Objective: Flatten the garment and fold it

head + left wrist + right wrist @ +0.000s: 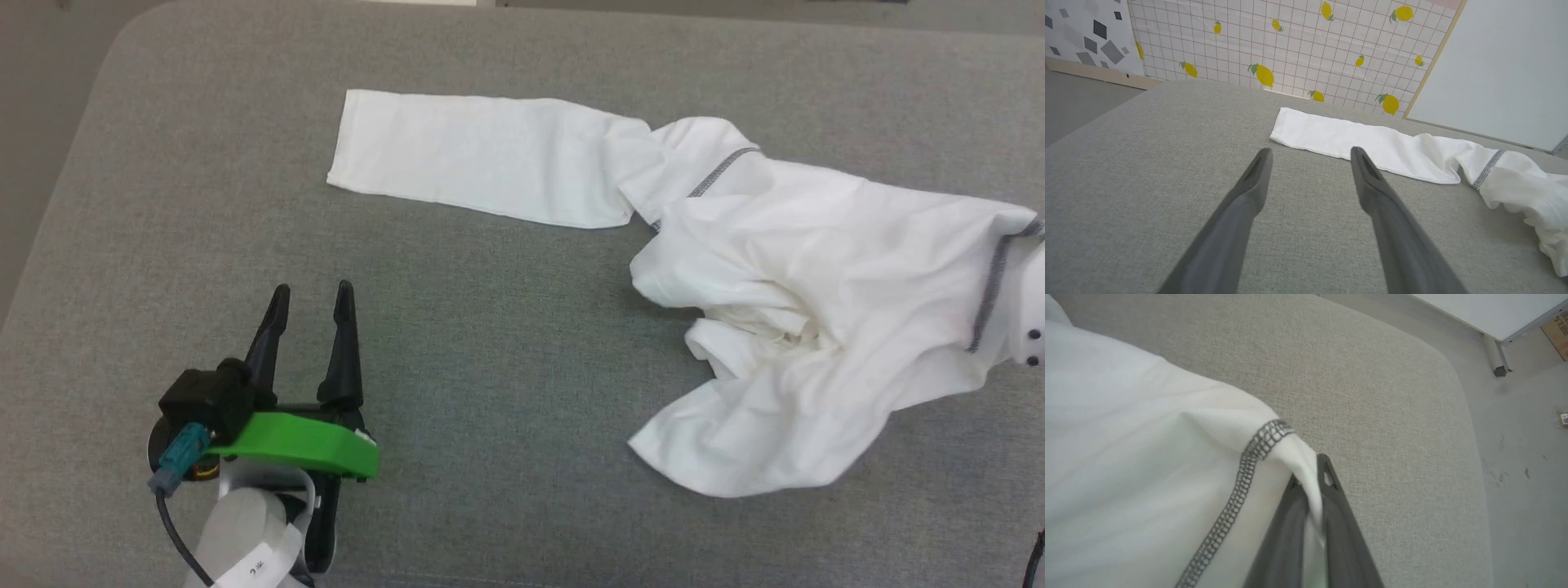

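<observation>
OK, grey fabric worktop (490, 367) carries the garment (816, 269): body bunched at the right edge, one sleeve (473, 155) laid flat toward the far-left corner. We read this as the flattening step, fold not started. Right gripper (1310, 473) is clamped on the stitched hem (1257, 445) at the right edge, prob. to drag the body out flat; cloth pinched between the tips. Left gripper (313, 291) hovers w/ jaws apart over bare worktop near the front-left corner, fingers pointing toward the sleeve, touching nothing.
</observation>
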